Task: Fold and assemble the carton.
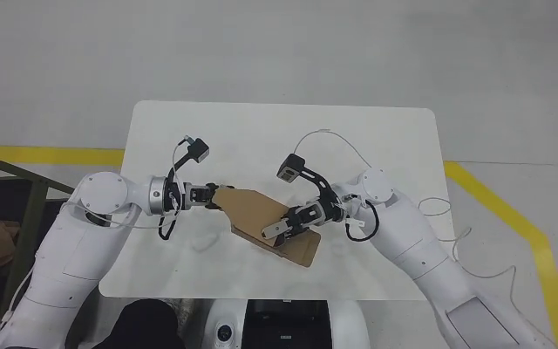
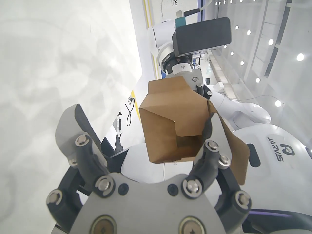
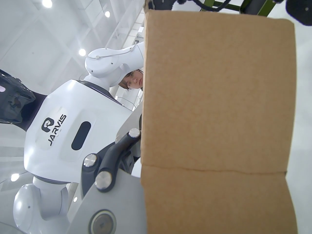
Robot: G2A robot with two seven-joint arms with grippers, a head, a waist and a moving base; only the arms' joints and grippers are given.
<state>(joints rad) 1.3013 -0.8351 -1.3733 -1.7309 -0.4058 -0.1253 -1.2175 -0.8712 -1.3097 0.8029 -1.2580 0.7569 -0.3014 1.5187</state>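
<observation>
White table (image 1: 384,131) mid-frame on grey floor (image 1: 261,44) with a yellow line (image 1: 497,205). Carton (image 1: 261,218) lower centre. Left gripper (image 1: 217,196) jaws apart. Right gripper (image 1: 274,230) jaws shut.

You've got both arms bent inward, forearms pointing at each other. Left gripper (image 2: 143,115) comes in roughly level from the left side, fingers (image 2: 79,125) spread wide apart, one pad apparently touching a flap of the carton (image 1: 261,214). Right gripper (image 1: 281,229) angles down onto the carton's near end; its jaws are shut.
</observation>
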